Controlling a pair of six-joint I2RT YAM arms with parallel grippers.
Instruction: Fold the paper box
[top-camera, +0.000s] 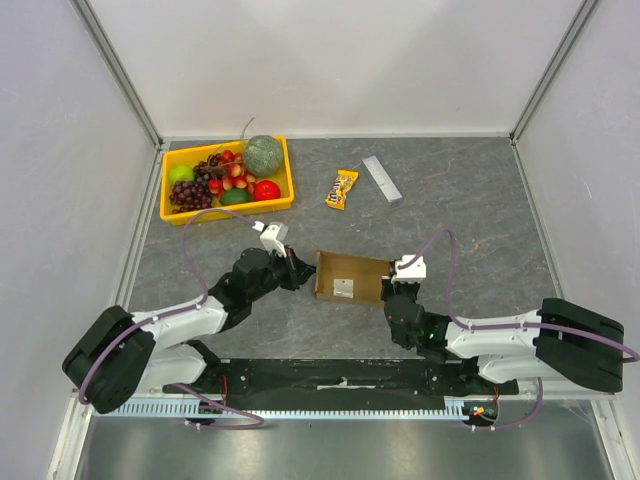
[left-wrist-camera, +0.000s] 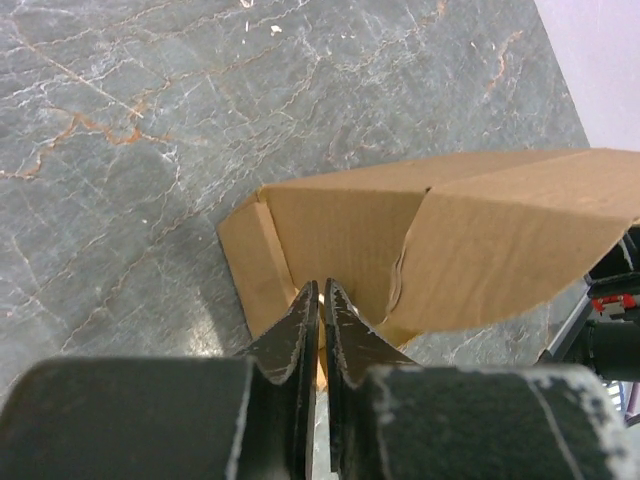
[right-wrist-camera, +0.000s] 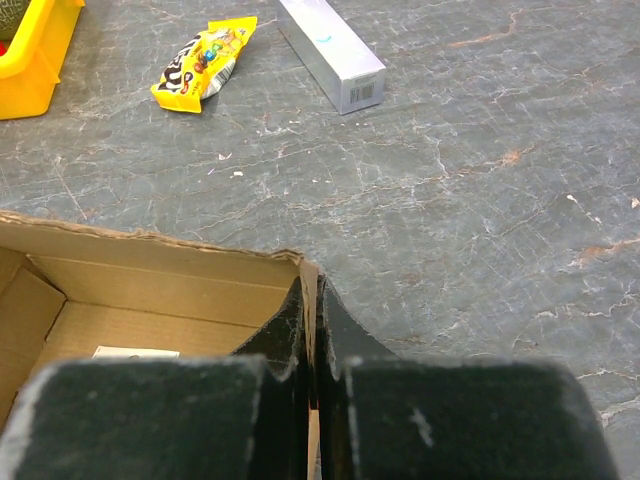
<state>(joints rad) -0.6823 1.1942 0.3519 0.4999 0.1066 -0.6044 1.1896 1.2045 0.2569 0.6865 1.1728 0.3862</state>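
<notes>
the plain brown corrugated cardboard box (top-camera: 350, 276) lies open-topped in the middle of the grey marbled surface (top-camera: 480, 210), between the two arms and just ahead of them. a small white label (top-camera: 343, 288) sits on its inner floor.

the left fingers (left-wrist-camera: 298, 328) are drawn close together with nothing between them, just beside the box's left end wall. in the left wrist view a short flap angles out at that end, and the long wall beside it bows and carries a crease.

the right fingers (right-wrist-camera: 293, 322) are pressed onto a thin strip of cardboard, pinching the wall at the box's right end corner, with the open inside of the box to one side of them.

well beyond the box, at the far left, stands a yellow plastic tray (top-camera: 176, 212) filled with fruit. a yellow candy packet (top-camera: 344, 189) and a small grey rectangular bar (top-camera: 382, 179) lie near each other, apart from the tray and the box.
</notes>
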